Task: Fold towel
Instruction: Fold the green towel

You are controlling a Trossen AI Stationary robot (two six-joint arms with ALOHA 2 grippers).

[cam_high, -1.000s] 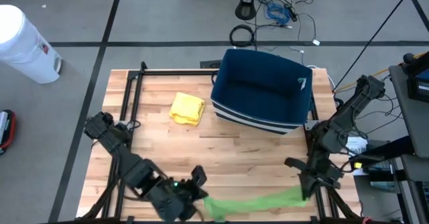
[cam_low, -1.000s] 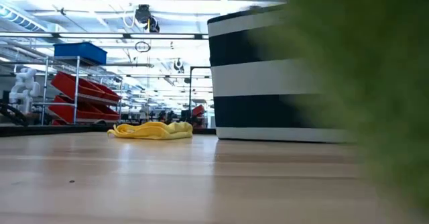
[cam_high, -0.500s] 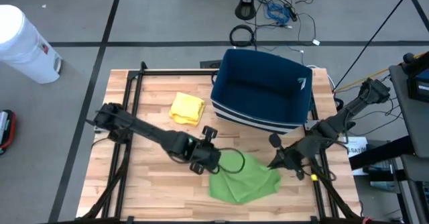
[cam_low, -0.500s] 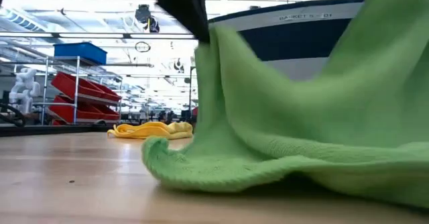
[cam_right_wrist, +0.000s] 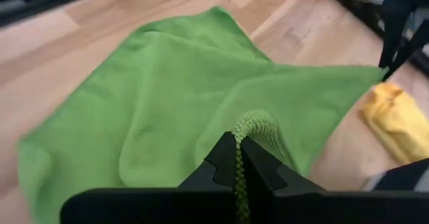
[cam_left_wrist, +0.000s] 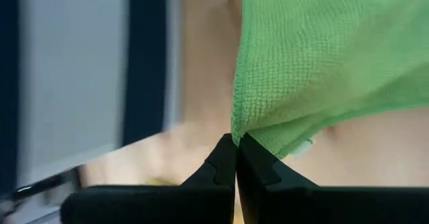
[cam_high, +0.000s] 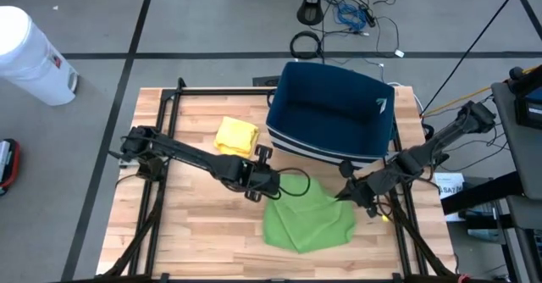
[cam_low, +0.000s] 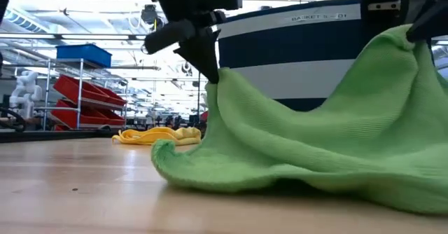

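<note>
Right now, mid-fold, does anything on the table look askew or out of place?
Nothing stands out. The left gripper and right gripper each pinch a corner of the green towel, which drapes unevenly onto the table, as expected mid-fold.

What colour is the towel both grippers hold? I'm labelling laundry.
Bright green towel, clearest in the high view.

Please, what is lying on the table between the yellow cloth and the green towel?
Only bare wood of the table lies between the yellow cloth and the green towel; above it reaches the left gripper, shown in the high view.
</note>
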